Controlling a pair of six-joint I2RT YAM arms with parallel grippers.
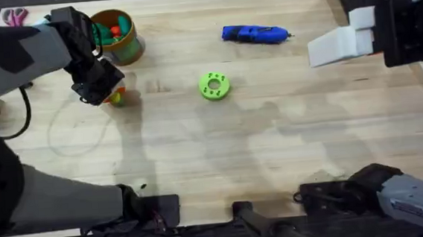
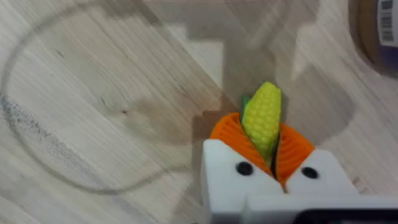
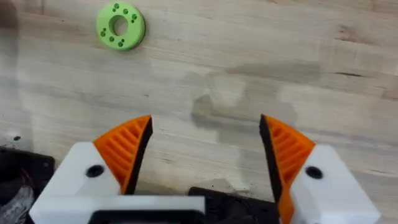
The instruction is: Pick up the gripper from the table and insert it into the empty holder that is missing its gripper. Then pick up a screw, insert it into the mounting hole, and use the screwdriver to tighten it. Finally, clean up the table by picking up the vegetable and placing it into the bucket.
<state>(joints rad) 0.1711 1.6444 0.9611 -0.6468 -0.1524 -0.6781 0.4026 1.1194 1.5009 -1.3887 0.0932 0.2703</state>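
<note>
Right pincer [image 3: 205, 155] sits at the far right, high over bare bench [image 1: 273, 151], pads spread wide and holding nothing; I leave it parked.

Left pincer [image 2: 268, 152] is pinching the vegetable [image 2: 262, 118], a yellow-green corn cob, between its orange pads [image 2: 231, 134], roughly lengthwise, tip poking out past them. In the overhead view it hangs at the bench's left side, just beside the bucket [image 1: 116, 37], which already holds red and green toy food.

My judgement: this is the cleanup carry. I want to keep the squeeze constant, lift clear of the bucket rim, centre over the opening, and release only once the cob is above it. The green disc [image 1: 214, 85] and the screwdriver [image 1: 254, 33] lie well apart, out of the path.
</note>
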